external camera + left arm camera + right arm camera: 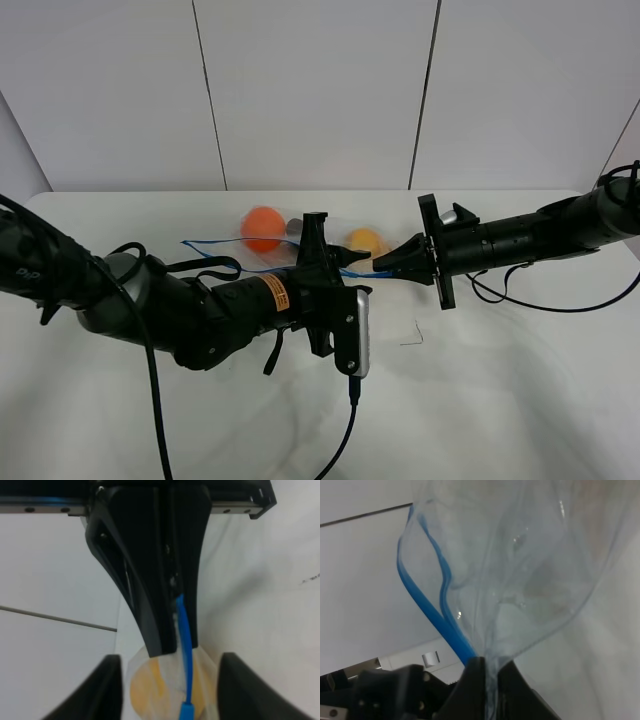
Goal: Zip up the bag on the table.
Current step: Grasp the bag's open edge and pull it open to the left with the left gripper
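Between the clenched fingertips of the right tool point(489, 677) sits one end corner of the bag point(535, 580), where the blue zipper strip point(420, 600) ends. That pinch looks meant to anchor the bag and draw the strip taut. Facing it, just ahead of the pinch, the left tool point(171, 692) straddles the same strip, one finger on each side of the plastic and neither pressing it. I judge it released, placed to close and run along the seal. Past the left tool the strip's two lips gape, so the mouth is unsealed. Inside lie an orange fruit point(262, 228) and a yellow one point(366, 241), the yellow nearest both tools. Away from the tools, the bag's body lies on the white bench point(500, 380).
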Tool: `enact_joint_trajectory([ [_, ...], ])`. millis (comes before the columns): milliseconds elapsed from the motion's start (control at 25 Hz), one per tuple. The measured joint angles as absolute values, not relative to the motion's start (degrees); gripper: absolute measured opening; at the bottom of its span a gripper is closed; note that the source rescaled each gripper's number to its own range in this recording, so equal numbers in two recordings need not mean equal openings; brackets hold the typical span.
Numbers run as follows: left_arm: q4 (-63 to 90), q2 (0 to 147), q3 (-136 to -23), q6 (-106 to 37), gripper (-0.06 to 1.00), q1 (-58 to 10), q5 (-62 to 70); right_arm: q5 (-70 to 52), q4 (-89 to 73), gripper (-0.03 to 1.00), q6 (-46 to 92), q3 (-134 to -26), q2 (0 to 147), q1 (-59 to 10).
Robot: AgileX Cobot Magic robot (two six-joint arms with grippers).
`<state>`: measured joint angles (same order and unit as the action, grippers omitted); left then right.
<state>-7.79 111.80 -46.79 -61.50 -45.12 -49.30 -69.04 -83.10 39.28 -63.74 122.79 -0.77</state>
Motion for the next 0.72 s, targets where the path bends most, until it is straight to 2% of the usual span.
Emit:
enact_joint_trajectory([
  [240,-7.79,111.80,-46.79,-61.50,0.33,-45.12,-49.30,-69.04,-83.10,0.00,39.28,-63.74,122.79,-0.77],
  [360,-7.84,111.80,-46.79,-61.50,0.18,-45.12,-49.08,-69.04,-83.30,0.00,39.28,-63.74,122.79,-0.77],
  [600,-7.84,111.80,-46.79,-61.50,0.10,-45.12,-48.90,-69.04,-83.47,0.00,39.28,-63.74,122.79,-0.77],
  [720,-7.91,111.80,-46.79,-61.50,0.01,-45.12,-48.12,-69.04,-83.49,0.00,39.28,-63.74,122.79,-0.77],
])
